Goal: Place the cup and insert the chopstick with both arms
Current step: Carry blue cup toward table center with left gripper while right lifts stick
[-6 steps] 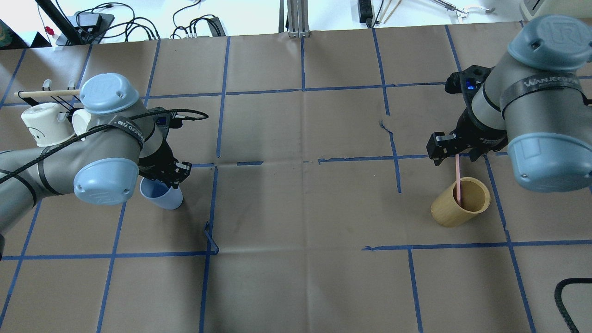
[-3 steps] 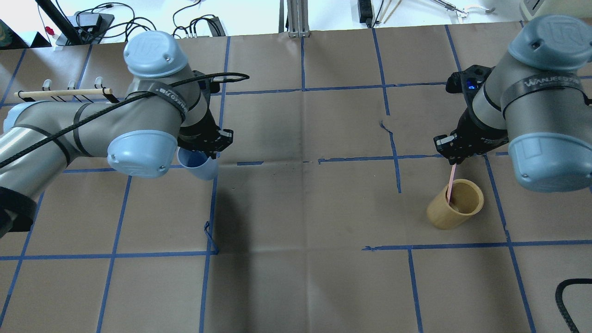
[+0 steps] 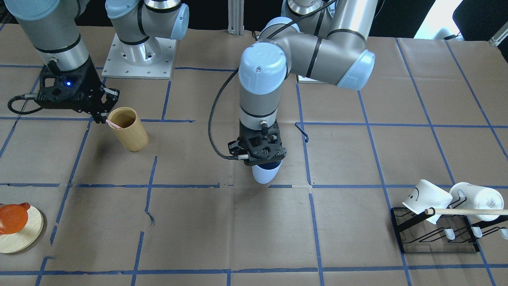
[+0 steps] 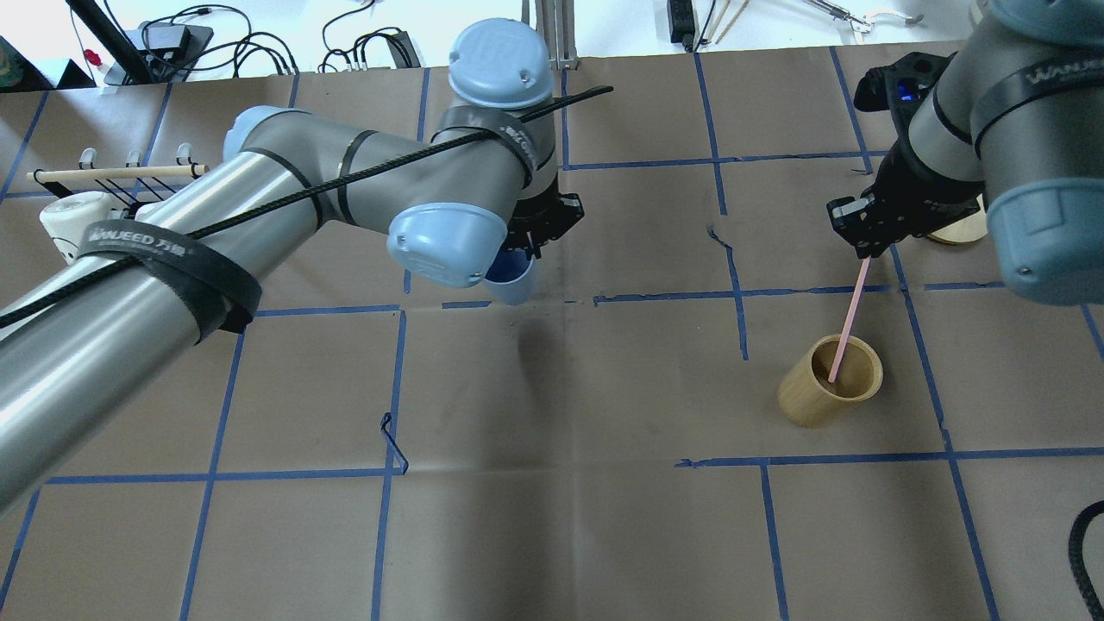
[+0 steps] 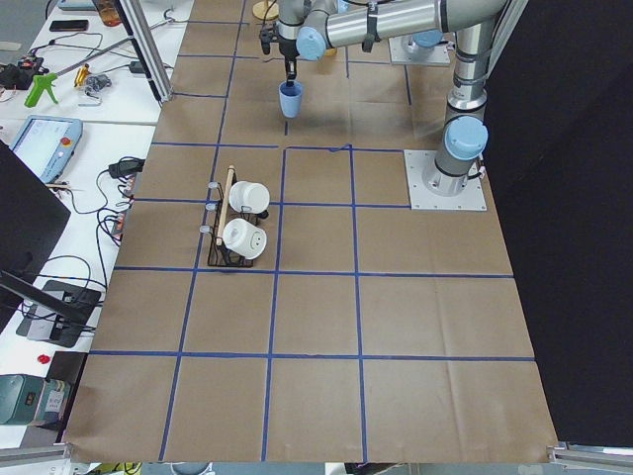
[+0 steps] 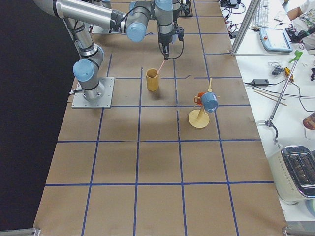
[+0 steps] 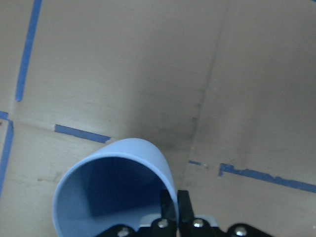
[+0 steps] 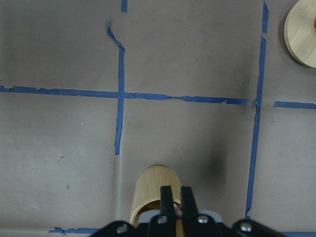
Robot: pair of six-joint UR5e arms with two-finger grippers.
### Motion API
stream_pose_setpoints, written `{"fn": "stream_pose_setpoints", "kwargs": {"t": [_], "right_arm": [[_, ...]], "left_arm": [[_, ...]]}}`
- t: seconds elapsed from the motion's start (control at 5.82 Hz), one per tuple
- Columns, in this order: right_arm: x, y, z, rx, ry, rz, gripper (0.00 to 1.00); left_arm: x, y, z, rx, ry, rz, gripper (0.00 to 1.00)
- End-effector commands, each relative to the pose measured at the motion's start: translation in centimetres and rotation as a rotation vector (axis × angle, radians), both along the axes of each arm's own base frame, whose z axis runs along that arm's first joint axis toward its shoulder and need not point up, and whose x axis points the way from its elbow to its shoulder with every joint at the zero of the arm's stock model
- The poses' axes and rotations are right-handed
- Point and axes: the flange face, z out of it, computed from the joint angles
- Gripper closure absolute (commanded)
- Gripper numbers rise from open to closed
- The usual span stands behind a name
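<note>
Holding blue cup (image 4: pixel 511 283) by rim, left gripper (image 7: pixel 176 200) clenched | right gripper (image 8: pixel 177 196) pinching pink chopstick (image 4: pixel 847 323) | risk: slant may tip bamboo holder (image 4: pixel 806 401)

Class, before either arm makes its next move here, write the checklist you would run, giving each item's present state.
1. Left gripper shut on the blue cup at its rim: ok.
2. The blue cup down on the table: not ok, it appears to hang above it.
3. Right gripper shut on the pink chopstick: ok.
4. Chopstick's lower end over the bamboo holder mouth: ok; its depth, cannot tell.
5. Bamboo holder upright: ok.
6. The two grippers well apart: ok.
</note>
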Motion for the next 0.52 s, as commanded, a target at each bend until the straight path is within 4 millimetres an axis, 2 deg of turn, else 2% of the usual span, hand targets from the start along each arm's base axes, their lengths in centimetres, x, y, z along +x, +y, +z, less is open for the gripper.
{"fn": "stream_pose_setpoints", "kwargs": {"t": [0.0,0.17,0.34], "right_arm": [[0.3,-0.6,8.4,-0.006,-0.018,-0.022,0.96],[0.8,-1.0,12.1,0.002,-0.069,-0.062,0.96],[0.7,-2.2,13.4,0.014,-0.079,-0.088,0.96]], "left_arm": [[-3.1,0.1,-3.3,0.016,0.012,-0.012,0.99],[-3.4,0.3,-3.5,0.017,0.004,-0.030,0.67],[-3.5,0.1,-3.7,0.002,0.003,-0.043,0.02]]}}
